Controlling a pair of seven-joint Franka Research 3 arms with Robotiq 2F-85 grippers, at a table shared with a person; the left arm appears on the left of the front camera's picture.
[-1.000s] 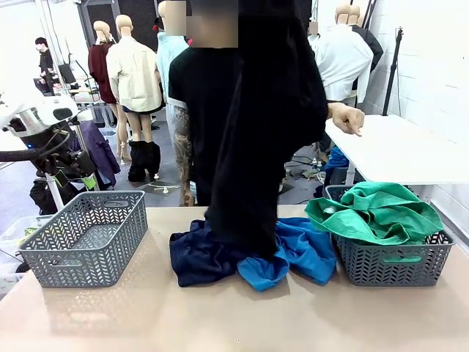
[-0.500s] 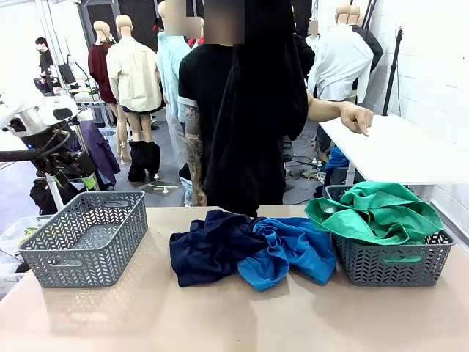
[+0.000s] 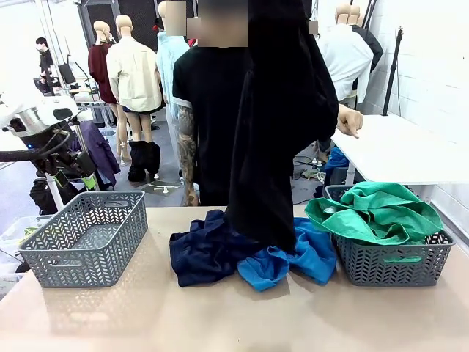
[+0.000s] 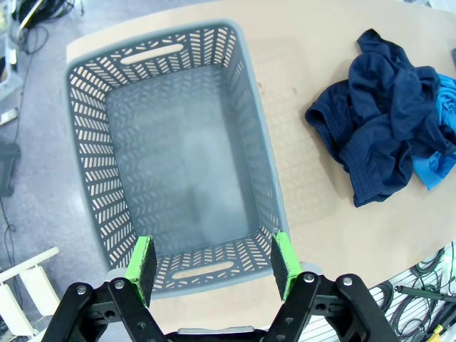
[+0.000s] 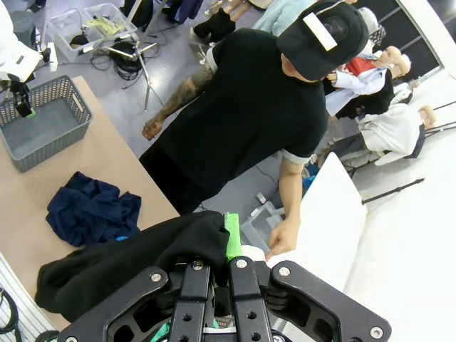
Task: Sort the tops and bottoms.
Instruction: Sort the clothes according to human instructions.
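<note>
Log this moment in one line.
right end effector: shut on black garment | left end effector: open above left basket | green garment: in right basket | navy garment, blue garment: on table

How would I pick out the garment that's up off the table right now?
At the middle of the tan table lie a crumpled navy garment and a bright blue garment. Above them hangs the black garment, pinched at its top by the right end effector. Unlike those two, it dangles long and dark in the air rather than lying in a heap.
</note>
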